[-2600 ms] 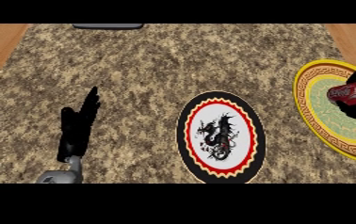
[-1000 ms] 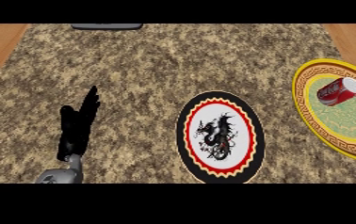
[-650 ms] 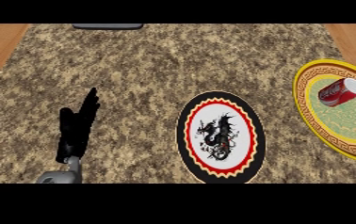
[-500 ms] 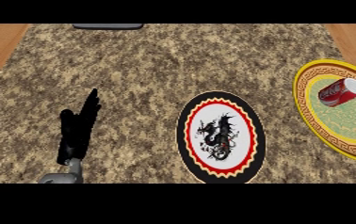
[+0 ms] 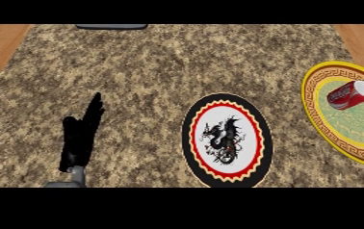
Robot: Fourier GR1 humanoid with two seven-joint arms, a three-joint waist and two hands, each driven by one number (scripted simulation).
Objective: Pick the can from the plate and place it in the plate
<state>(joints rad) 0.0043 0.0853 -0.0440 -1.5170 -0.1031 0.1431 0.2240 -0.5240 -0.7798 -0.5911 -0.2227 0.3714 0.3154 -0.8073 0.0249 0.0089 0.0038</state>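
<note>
Your left hand (image 5: 80,136) rests open at the lower left of the head view, fingers straight and pointing up the frame, holding nothing and touching none of the dishes; a short stretch of grey forearm shows beneath it at the bottom edge. Your right hand does not show at all. The speckled granite surface (image 5: 163,74) stretches wide around the left hand, bare above it and to its right until you reach the black-rimmed plate with the dragon design (image 5: 227,140), which lies flat near the bottom centre, apart from the hand with open granite between them. Wooden strips border the surface at the upper left and upper right corners, and a dark flat object (image 5: 111,26) sits at the far edge, top left of centre. The red can (image 5: 345,95) stands upright inside the yellow-rimmed plate (image 5: 313,110), which is cut off by the right edge of the view. That puts the can well apart from your left hand, across the whole width of the surface, with the dragon plate lying between the two.
</note>
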